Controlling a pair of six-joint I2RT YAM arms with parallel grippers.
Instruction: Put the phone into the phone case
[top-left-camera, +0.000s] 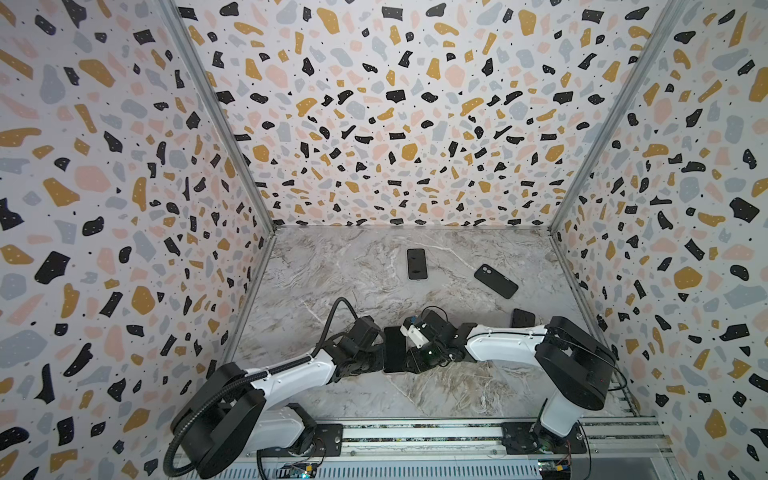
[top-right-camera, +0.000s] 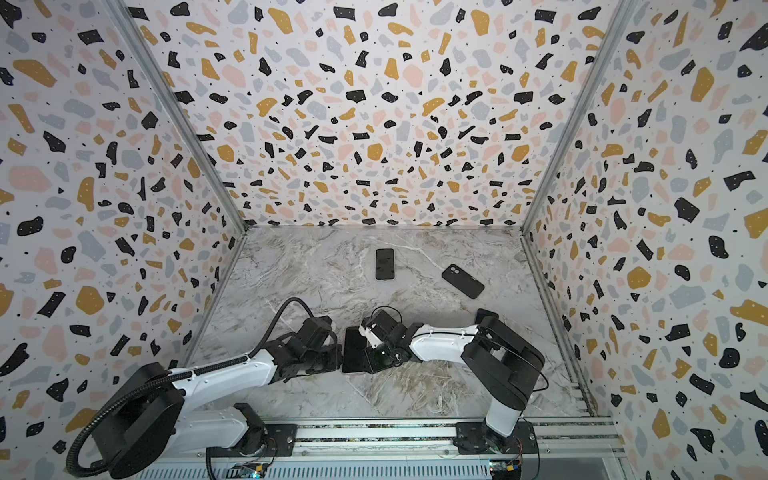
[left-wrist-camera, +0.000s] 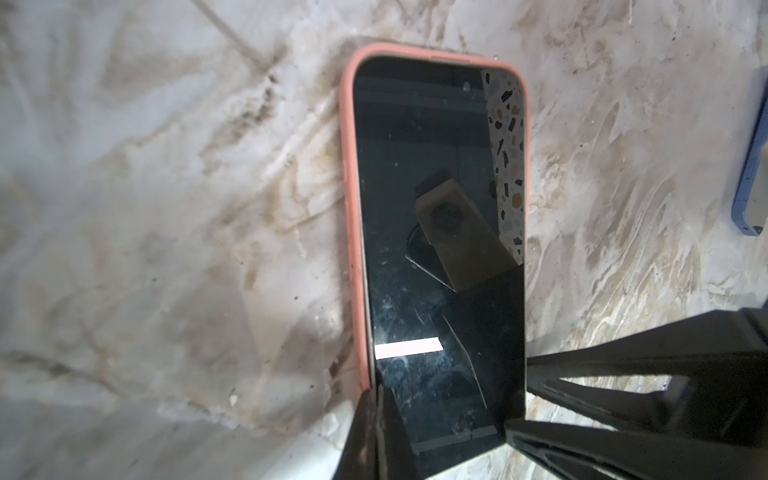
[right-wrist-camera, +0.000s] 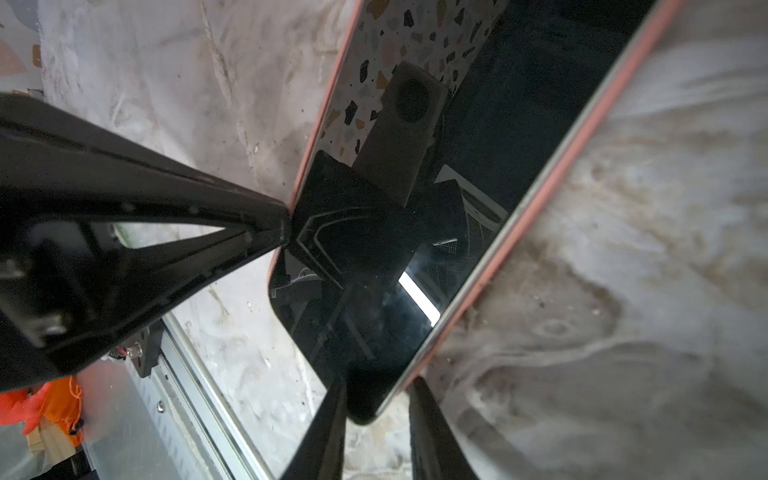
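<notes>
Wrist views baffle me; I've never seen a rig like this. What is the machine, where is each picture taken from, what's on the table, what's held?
Two robot arms, left and right, work on a marble table. The two wide pictures come from two overhead cameras; the two close-ups from cameras on the arms' wrists. Between the arms lies a phone partly seated in a pink phone case. The left tool, shut, touches the case's rim; the right tool straddles the phone's corner, grip unclear. Farther back lie another phone and a black phone case.
</notes>
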